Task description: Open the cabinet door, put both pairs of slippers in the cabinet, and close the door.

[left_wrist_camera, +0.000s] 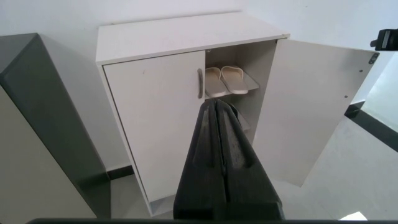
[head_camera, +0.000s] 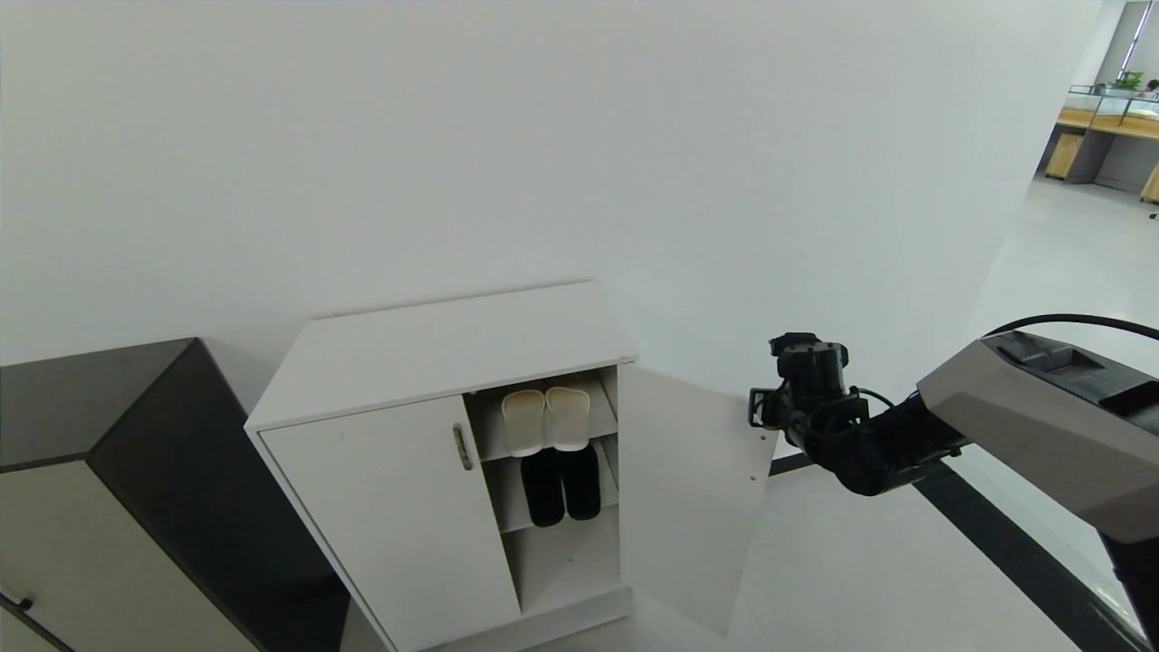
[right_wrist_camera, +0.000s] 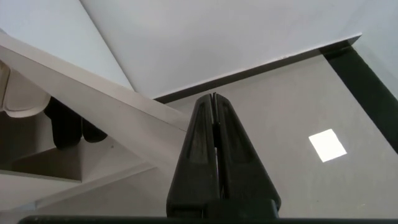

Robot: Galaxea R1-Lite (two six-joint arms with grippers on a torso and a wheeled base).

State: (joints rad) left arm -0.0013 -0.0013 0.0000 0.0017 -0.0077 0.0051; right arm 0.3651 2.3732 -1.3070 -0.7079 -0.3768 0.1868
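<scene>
Right pincer (right_wrist_camera: 214, 102) closed, slippers (head_camera: 548, 421) inside open cabinet (head_camera: 435, 349)

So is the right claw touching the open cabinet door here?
Cannot tell. The head view has the right claw at the outer edge of the open door, neither gap nor contact plain; in the right wrist view the shut claw overlaps that edge.
</scene>
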